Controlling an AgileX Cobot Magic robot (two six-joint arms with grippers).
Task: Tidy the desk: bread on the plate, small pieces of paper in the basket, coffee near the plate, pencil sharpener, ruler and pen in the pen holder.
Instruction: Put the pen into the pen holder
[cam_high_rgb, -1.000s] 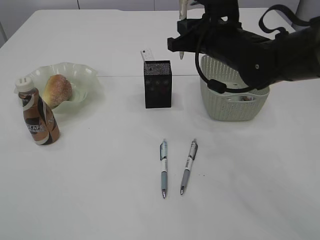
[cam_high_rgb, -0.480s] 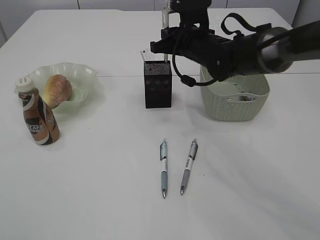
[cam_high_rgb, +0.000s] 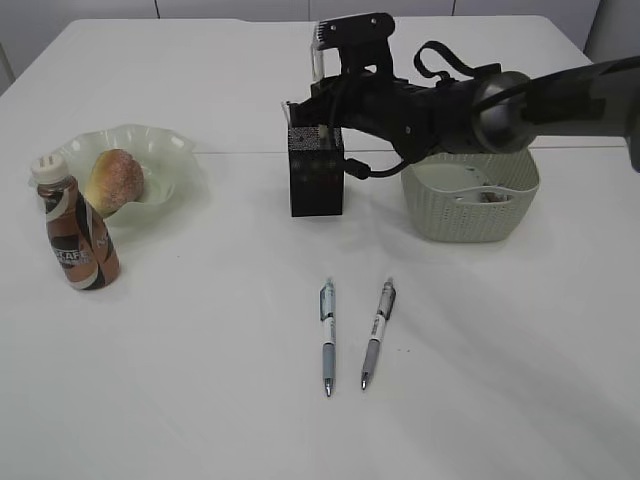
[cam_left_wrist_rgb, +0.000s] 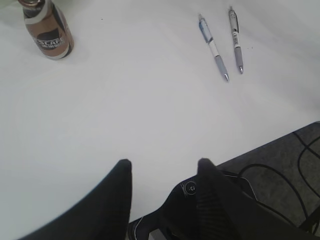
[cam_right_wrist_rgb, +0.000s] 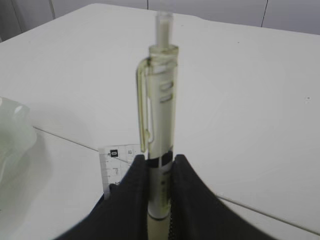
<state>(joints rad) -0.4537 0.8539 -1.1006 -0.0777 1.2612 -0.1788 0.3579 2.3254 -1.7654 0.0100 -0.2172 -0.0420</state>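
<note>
Jaws (cam_right_wrist_rgb: 159, 200) pinch pen (cam_right_wrist_rgb: 159, 115); coffee (cam_high_rgb: 73, 232) label readable.

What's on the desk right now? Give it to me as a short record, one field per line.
right gripper: shut on a pen, upright over the pen holder
left gripper: open, holding nothing
ruler: standing in the pen holder
loose pens: two, side by side on the desk
bread: on the plate
coffee bottle: upright beside the plate
basket: right of the pen holder
</note>
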